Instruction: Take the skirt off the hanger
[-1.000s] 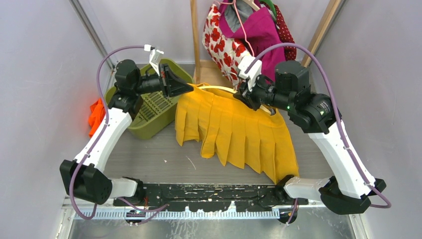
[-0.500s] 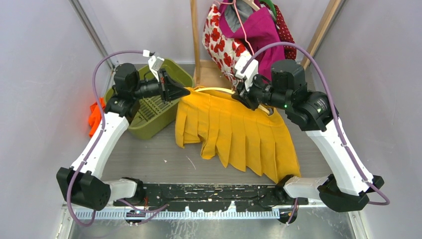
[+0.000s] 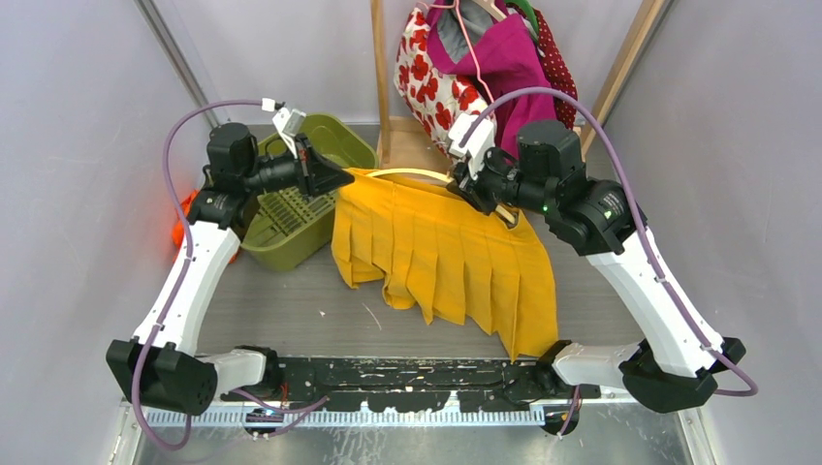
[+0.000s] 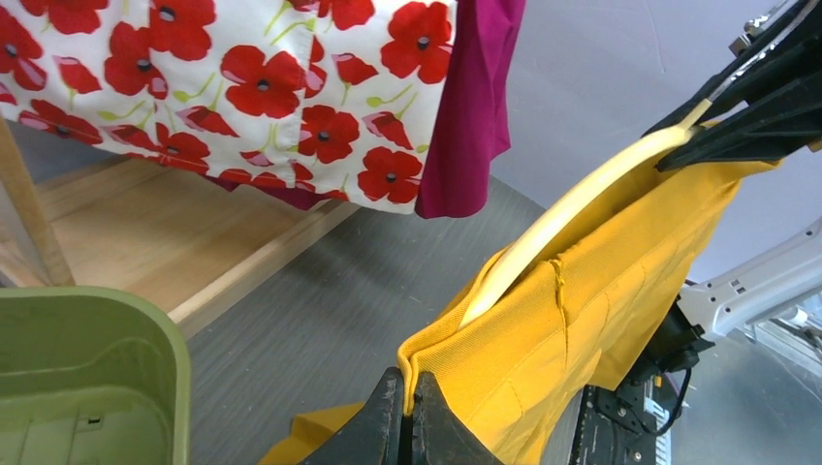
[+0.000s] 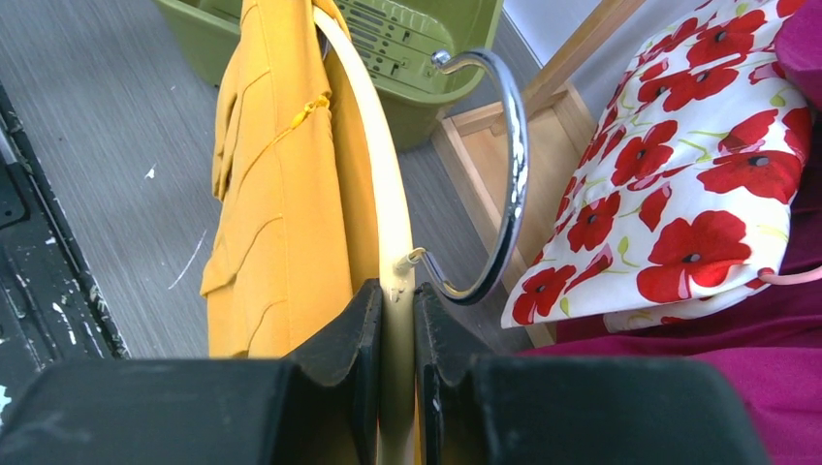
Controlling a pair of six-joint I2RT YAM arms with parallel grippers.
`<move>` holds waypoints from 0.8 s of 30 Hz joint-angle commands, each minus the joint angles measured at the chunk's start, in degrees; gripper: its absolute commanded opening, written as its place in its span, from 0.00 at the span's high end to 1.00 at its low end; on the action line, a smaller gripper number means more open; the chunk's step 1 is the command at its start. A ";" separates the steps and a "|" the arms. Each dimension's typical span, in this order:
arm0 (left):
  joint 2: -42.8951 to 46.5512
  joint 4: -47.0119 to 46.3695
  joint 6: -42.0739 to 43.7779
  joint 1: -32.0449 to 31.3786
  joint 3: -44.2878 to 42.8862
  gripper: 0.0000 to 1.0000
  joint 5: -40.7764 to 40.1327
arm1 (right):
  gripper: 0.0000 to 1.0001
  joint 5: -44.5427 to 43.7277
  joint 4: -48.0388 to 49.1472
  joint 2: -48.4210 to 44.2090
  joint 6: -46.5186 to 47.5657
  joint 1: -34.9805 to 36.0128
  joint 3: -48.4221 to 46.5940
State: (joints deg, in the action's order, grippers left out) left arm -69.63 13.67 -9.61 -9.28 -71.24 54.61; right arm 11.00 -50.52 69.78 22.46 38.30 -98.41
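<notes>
The grey table (image 3: 291, 310) fills the floor of the walled cell, and the yellow skirt (image 3: 456, 257) hangs over its middle. The waistband is held up off the surface toward 12 o'clock. The cut panels of the hem fan down toward 5 and 6 o'clock, and the lower ones hang free above the table.

Past the skirt, at 12 to 1 o'clock, a poppy-print garment (image 3: 426, 87) and a magenta garment (image 3: 509, 58) hang from a wooden rack (image 3: 380, 77). An olive green basket (image 3: 281, 254) sits at 10 o'clock, just beside the skirt's left edge. An orange cloth (image 3: 184, 223) lies at 9 o'clock against the wall.

The cream hanger (image 3: 407, 173) runs along the top of the waistband, and its curved bar shows bare between the two arms. In the left wrist view one end of the bar disappears into the yellow fabric.

The left claw (image 3: 339, 176) reaches in from 10 o'clock, and its fingers are pressed together on the left corner of the waistband, pinching a fold of skirt. The right claw (image 3: 465, 189) comes from 2 o'clock and is clamped on the hanger's bar, one finger on each side, right at the base of the chrome hook (image 5: 509, 165). The hook curls free toward the poppy print.
</notes>
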 commanded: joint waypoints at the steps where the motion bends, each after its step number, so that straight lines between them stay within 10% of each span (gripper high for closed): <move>1: -0.81 2.37 2.75 6.15 0.56 1.00 -9.44 | 0.99 -7.76 4.30 -7.07 2.31 -1.64 -0.55; 24: -6.10 11.26 4.60 -11.44 -20.43 1.00 -15.78 | 0.99 9.84 -1.07 11.07 -1.03 -0.03 -17.52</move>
State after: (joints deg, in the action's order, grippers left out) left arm -73.14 22.61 -8.21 -15.92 -85.71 41.85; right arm 16.12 -53.74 78.65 22.37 36.56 -110.06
